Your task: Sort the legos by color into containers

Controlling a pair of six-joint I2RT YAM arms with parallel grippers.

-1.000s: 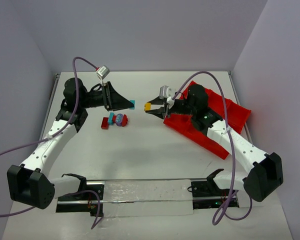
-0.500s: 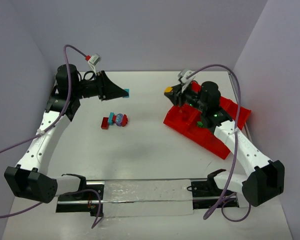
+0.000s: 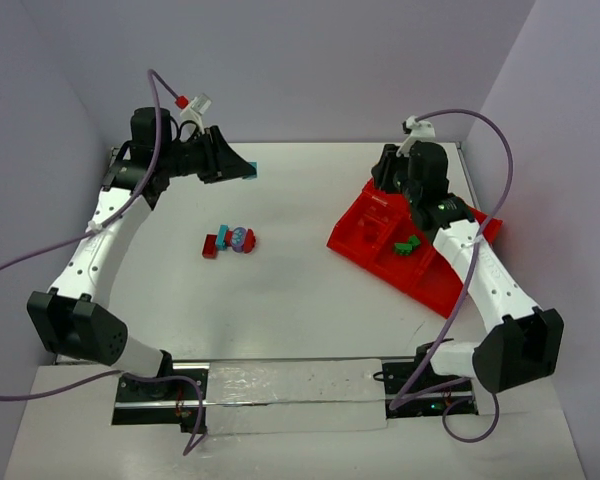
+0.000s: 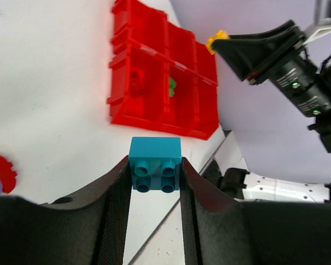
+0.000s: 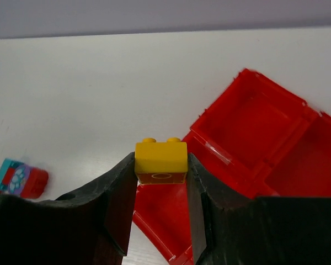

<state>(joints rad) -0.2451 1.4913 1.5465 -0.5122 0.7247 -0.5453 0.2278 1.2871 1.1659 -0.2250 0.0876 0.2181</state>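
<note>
Two grippers loaded: left gripper (image 4: 154, 168) narrow on teal brick (image 4: 154, 150), far left; right gripper (image 5: 161, 171) narrow on yellow brick (image 5: 160, 157), by tray (image 5: 248, 121) far end, right. Pile (image 3: 228, 241) left of centre. Likely light, rigid, slick; pinch flat side walls.

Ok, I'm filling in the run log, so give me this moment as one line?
left claw: grips teal brick | right claw: grips yellow brick | red tray: green piece inside

My left arm (image 3: 100, 235) stretches far forward, bent at the elbow, and my left gripper (image 4: 154, 168) points right, clamped on a teal brick (image 4: 155, 159). My right arm (image 3: 480, 265) reaches far forward too; my right gripper (image 5: 161, 169) pinches a yellow brick (image 5: 160, 157).
</note>
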